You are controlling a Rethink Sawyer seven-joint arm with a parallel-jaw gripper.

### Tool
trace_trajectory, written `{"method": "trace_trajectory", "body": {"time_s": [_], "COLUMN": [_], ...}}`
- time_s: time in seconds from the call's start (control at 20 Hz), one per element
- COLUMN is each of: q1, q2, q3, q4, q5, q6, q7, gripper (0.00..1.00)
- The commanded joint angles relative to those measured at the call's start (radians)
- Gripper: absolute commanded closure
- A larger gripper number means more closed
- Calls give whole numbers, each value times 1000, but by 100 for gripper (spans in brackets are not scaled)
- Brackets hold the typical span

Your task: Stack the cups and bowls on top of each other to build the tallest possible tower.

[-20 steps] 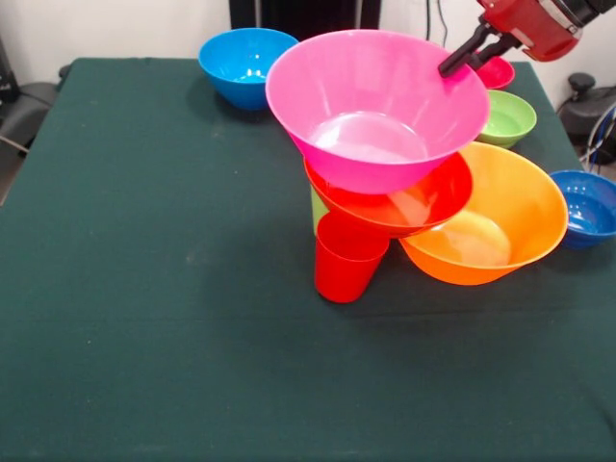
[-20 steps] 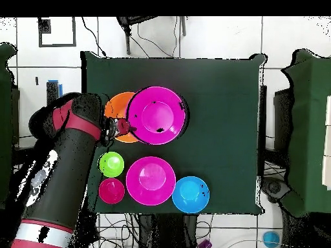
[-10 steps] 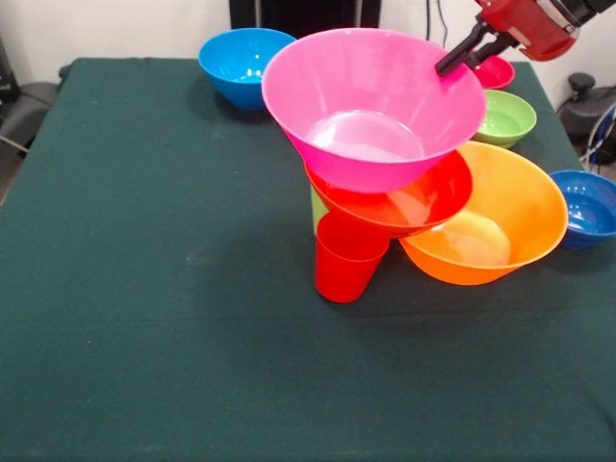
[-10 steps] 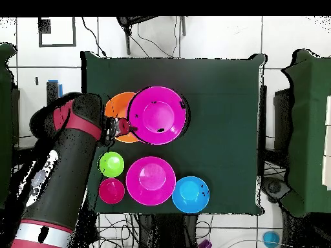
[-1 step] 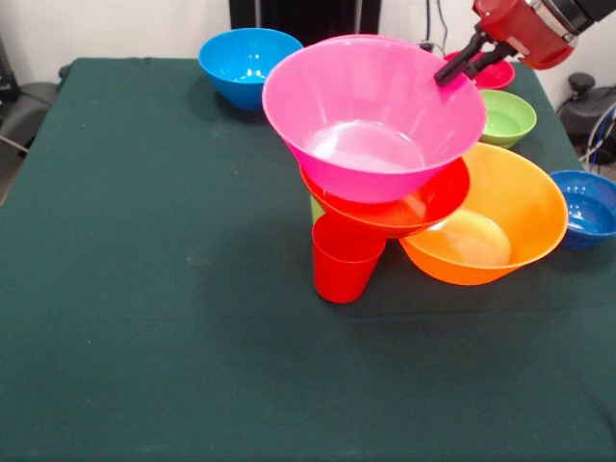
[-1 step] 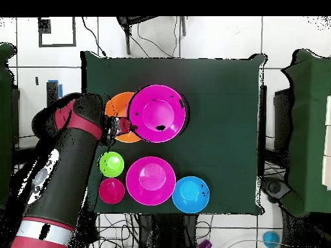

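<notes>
The pink bowl (image 5: 371, 120) has come down slightly, rim clenched by the end effector (image 5: 450, 72).

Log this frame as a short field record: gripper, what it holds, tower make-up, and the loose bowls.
gripper: at the rim of the big pink bowl; shut on it
tower top: that pink bowl, tilted, above the red-orange bowl
tower support: red cup, with a lime green cup partly hidden behind it
beside the tower: big orange bowl, tilted
loose bowls: light blue, green, dark blue, small magenta-red
second pink bowl: overhead view, rim just showing in front view
</notes>
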Motion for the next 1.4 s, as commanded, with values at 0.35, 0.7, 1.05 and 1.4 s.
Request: {"method": "trace_trajectory", "body": {"time_s": [0.35, 0.7, 1.05, 1.4], "q1": [-10, -11, -12, -9], "q2": [11, 11, 11, 13], "q3": [77, 76, 78, 75], "q4": [-3, -5, -5, -6], "q5": [5, 10, 11, 9], "q6": [-101, -86, -72, -66], "q7": [178, 171, 163, 164], "gripper": [100, 100, 100, 100]}}
